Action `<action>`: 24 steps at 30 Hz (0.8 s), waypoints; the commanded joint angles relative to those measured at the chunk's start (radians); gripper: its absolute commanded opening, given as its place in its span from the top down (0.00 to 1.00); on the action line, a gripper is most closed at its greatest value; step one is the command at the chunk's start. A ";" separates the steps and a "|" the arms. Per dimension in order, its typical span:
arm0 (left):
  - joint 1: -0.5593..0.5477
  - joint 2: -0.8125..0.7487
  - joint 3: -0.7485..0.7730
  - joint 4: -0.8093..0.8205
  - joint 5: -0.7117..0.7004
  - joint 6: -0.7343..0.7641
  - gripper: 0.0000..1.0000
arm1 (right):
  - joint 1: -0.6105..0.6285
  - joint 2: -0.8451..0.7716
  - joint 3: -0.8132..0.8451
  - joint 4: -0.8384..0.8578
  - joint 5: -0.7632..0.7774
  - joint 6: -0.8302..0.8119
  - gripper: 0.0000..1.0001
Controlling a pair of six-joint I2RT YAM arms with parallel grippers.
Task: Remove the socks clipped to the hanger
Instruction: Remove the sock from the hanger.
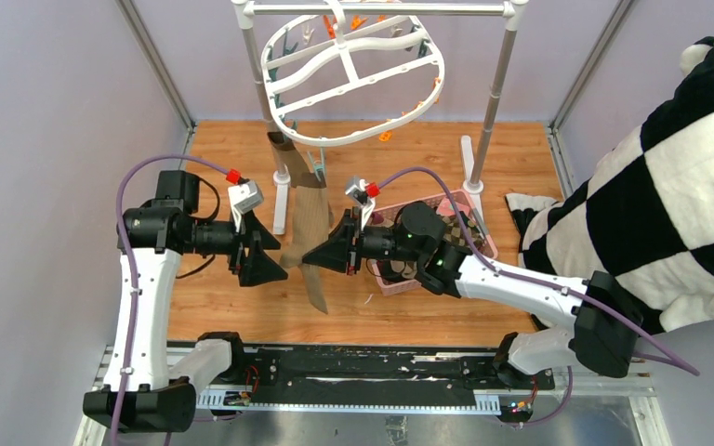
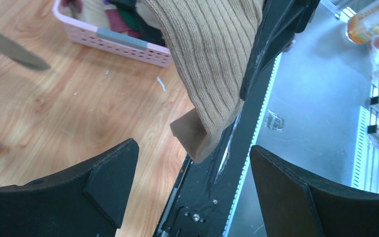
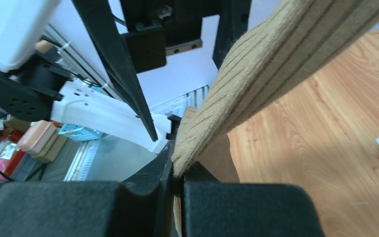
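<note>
The white oval hanger hangs tilted from the grey pole rack, with orange and teal clips round its rim. One olive-brown ribbed sock hangs from its near left side, above the wooden floor. My right gripper is shut on this sock's lower part; the right wrist view shows the sock pinched between the pads. My left gripper is open and empty just left of the sock. In the left wrist view the sock hangs ahead of its spread fingers.
A pink slotted basket with several socks stands under my right arm, right of the hanging sock. The rack's white feet and poles stand behind. A large black-and-white checked plush cloth fills the right side.
</note>
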 commanded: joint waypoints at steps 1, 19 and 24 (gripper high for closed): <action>-0.068 -0.003 -0.017 -0.013 0.068 0.026 0.10 | -0.007 -0.038 -0.041 0.066 -0.073 0.093 0.93; -0.162 0.117 0.009 -0.015 0.131 0.064 0.59 | -0.007 -0.031 -0.035 0.074 -0.030 0.191 0.78; -0.162 0.109 0.002 -0.016 0.101 0.076 1.00 | -0.009 -0.068 0.013 -0.167 0.140 0.123 0.59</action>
